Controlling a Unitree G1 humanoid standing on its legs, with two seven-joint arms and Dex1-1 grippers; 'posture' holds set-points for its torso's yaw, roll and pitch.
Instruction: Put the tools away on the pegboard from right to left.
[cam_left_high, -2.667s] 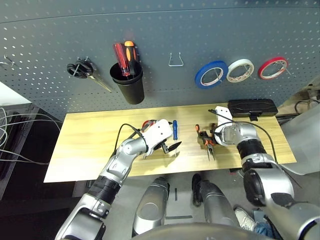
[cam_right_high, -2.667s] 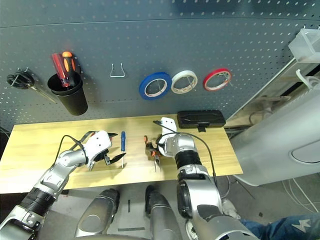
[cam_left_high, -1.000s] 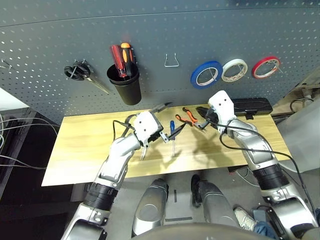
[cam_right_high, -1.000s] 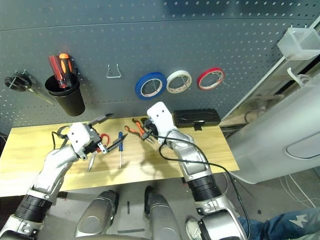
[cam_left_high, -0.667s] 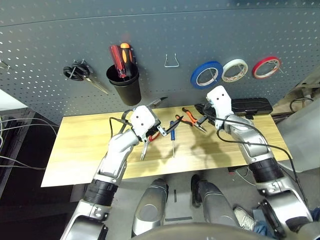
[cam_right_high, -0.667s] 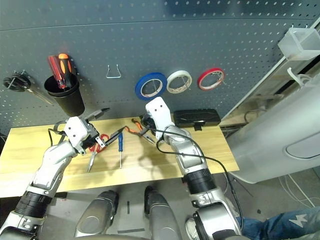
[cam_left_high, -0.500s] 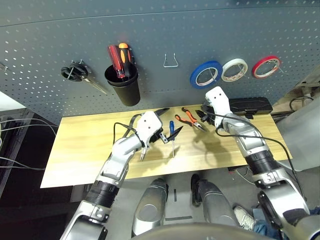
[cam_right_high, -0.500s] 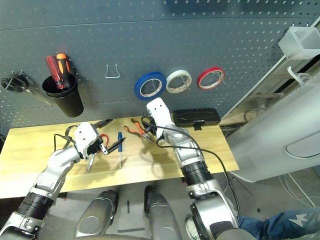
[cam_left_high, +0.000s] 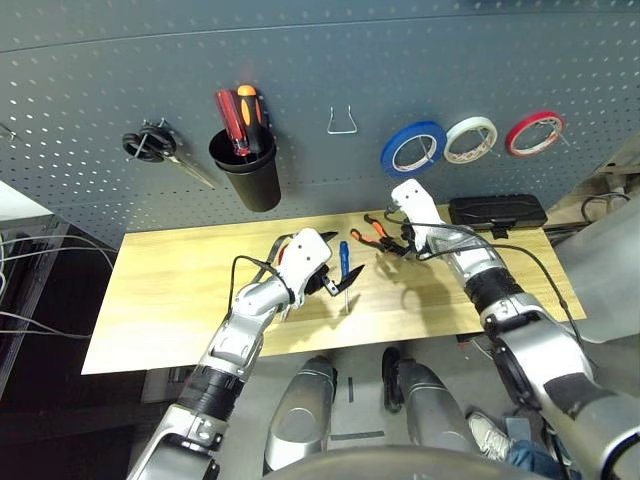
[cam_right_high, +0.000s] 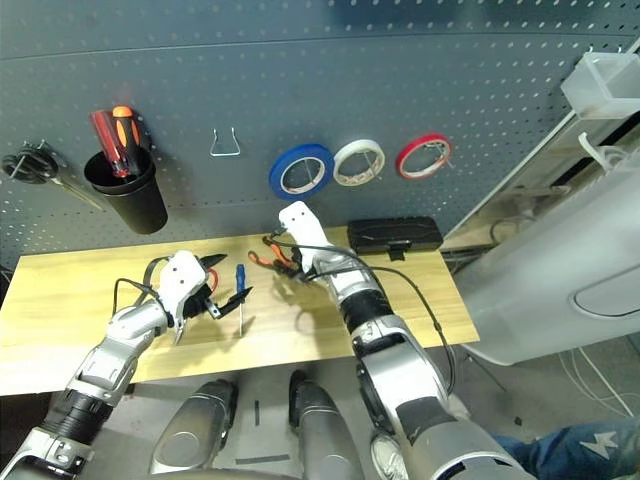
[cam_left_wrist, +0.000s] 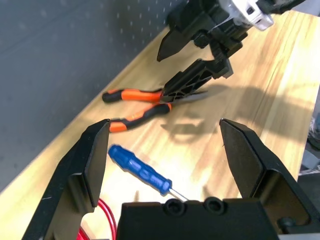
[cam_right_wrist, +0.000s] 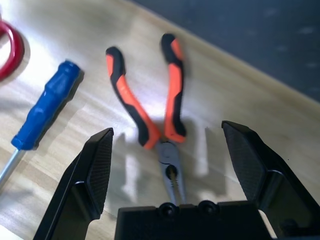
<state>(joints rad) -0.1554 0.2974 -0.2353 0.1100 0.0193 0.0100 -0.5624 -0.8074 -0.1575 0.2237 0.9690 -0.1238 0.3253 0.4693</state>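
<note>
The orange-and-black pliers (cam_right_wrist: 150, 115) lie flat on the wooden table (cam_left_high: 180, 290), near its back edge. My right gripper (cam_left_high: 393, 239) hovers over them, open, with the pliers' nose between its spread fingers and nothing gripped. The small blue screwdriver (cam_left_wrist: 140, 170) lies just left of the pliers. My left gripper (cam_left_wrist: 165, 142) stands open above it, holding nothing. The red scissors (cam_left_high: 284, 254) lie mostly hidden under my left wrist. The blue tape roll (cam_left_high: 412, 148) hangs on the pegboard (cam_left_high: 450, 60).
On the pegboard hang black scissors (cam_left_high: 150, 145), a black cup (cam_left_high: 248, 175) with two screwdrivers, a bare metal hook (cam_left_high: 343, 122), a white tape roll (cam_left_high: 473, 140) and a red one (cam_left_high: 533, 132). A black case (cam_left_high: 497, 210) lies at the table's back right.
My right gripper has risen a little above the pliers, which still lie on the table. My left gripper has risen a little above the blue screwdriver.
</note>
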